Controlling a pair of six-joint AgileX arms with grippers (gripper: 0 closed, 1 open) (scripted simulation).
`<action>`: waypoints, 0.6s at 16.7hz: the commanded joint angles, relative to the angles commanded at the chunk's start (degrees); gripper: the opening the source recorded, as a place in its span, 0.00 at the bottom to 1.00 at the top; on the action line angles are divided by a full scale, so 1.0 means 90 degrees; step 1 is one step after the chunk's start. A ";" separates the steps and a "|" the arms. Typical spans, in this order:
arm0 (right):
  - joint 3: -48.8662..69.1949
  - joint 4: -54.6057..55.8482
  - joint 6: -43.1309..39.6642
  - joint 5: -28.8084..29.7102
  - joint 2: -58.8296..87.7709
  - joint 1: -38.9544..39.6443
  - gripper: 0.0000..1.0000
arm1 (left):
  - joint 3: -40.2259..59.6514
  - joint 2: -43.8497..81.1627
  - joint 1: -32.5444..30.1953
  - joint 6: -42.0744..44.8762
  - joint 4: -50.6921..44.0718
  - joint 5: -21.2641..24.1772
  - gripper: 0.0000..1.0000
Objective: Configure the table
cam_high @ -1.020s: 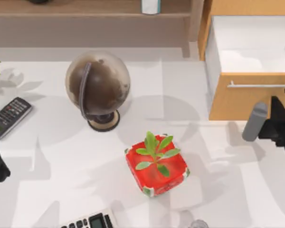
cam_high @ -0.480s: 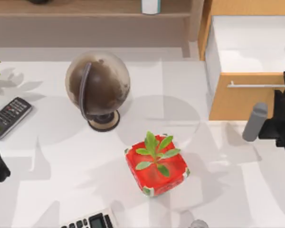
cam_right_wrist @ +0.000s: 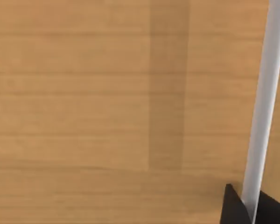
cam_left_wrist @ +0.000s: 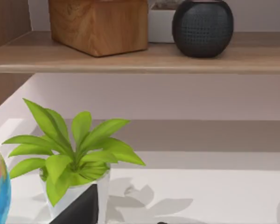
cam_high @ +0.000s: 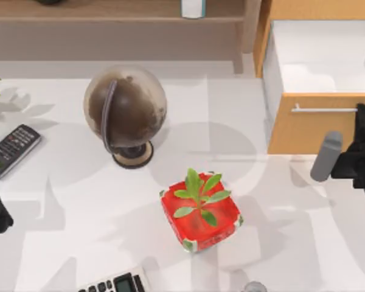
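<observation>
right fingers (cam_right_wrist: 245,205) straddle the drawer handle (cam_right_wrist: 263,107).

Globe (cam_high: 125,109): stood at ten o'clock.
Red plant pot (cam_high: 201,211): sat centre.
Remote (cam_high: 12,149): lay at nine.
Open drawer (cam_high: 319,73): at two.
Calculator (cam_high: 117,283): at seven.

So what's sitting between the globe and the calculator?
Top view: only bare white table lies between the globe and the calculator; the red plant pot sits off right.

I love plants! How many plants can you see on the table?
2. One plant in a red pot sits near the table's middle. Another, in a white pot, stands at the left edge. More may be hidden.
</observation>
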 joint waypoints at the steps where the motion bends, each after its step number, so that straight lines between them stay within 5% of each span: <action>1: 0.0000 0.0000 0.0000 0.0000 0.0000 0.0000 0.00 | 0.0000 0.0000 0.0000 0.0000 0.0000 0.0000 1.00; 10: 0.0401 -0.0299 0.0017 -0.0110 0.0141 -0.0107 0.00 | 0.0000 0.0000 0.0000 0.0000 0.0000 0.0000 1.00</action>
